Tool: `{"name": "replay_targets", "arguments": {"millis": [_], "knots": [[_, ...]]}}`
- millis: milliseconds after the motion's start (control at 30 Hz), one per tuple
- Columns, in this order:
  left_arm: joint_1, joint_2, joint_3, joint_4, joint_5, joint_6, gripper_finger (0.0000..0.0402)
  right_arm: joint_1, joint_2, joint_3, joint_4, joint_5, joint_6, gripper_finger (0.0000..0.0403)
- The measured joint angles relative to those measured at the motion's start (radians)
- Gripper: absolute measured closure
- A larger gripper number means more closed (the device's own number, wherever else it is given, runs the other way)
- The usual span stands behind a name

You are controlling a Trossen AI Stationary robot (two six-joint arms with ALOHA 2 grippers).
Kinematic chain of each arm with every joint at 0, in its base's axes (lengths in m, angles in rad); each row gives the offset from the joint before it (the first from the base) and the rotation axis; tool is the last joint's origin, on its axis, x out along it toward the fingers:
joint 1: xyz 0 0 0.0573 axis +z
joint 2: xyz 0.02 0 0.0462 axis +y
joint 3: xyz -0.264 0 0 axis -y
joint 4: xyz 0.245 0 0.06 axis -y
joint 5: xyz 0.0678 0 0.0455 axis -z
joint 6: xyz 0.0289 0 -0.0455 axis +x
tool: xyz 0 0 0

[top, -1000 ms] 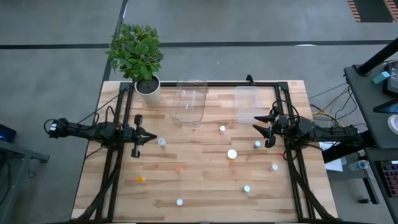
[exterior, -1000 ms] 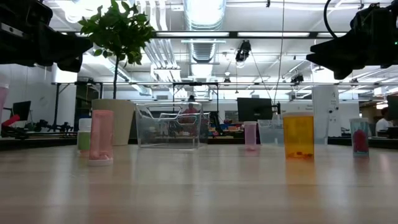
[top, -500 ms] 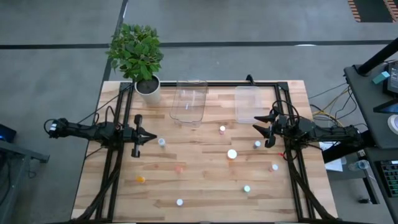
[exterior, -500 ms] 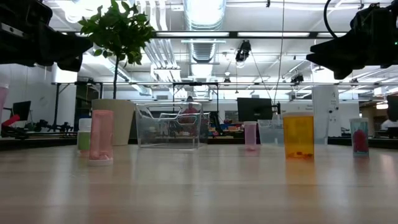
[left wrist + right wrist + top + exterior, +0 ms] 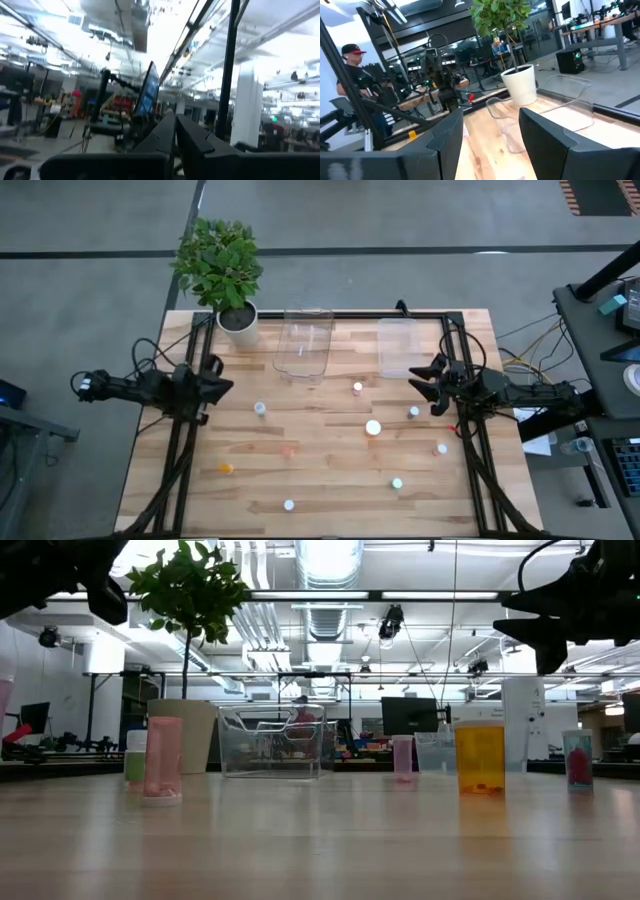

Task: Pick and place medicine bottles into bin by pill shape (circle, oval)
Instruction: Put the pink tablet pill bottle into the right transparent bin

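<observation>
Nearest to me, along the front of the wooden table [image 5: 330, 470], lie the medicine bottles [image 5: 289, 504] — small capped cylinders scattered singly, well apart, white, orange and pinkish tops among them. From table height I see a pink bottle [image 5: 163, 760] to one side and an orange bottle [image 5: 480, 757] to the other, both upright.

Mid-table, my left gripper [image 5: 222, 388] hangs at the left edge with its fingers [image 5: 165, 135] clenched on nothing, raised above the wood. My right gripper [image 5: 432, 383] hangs at the right edge, fingers [image 5: 547, 137] released and spread, also empty — a white-topped bottle [image 5: 413, 412] stands just beside it.

Farther back sit two clear tubs: one [image 5: 304, 343] centre, one [image 5: 407, 345] to the right, neither with a bottle I can make out inside. A potted plant [image 5: 222, 270] marks the far left corner.
</observation>
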Motion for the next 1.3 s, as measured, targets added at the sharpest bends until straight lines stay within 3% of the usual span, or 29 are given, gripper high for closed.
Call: {"name": "replay_targets", "arguments": {"millis": [200,433,833,1100,1300], "knots": [[0.0,0.001,0.0,0.11,0.0,-0.005,0.0402,0.0,0.0,0.0,0.017,0.047,0.004,0.0218],[0.001,0.044,0.015,0.15,-0.056,0.006,0.0402,0.0,0.033,0.001,0.218,0.073,0.038,0.0218],[0.001,0.367,0.188,0.226,-0.163,0.053,0.0402,0.0,0.22,0.201,0.205,0.072,-0.155,0.0218],[0.001,0.584,0.338,0.221,-0.186,0.134,0.0402,0.0,0.426,0.397,0.052,0.072,-0.258,0.0218],[0.001,0.727,0.421,0.206,-0.187,0.296,0.0402,0.0,0.573,0.558,-0.125,0.071,-0.294,0.0218]]}}
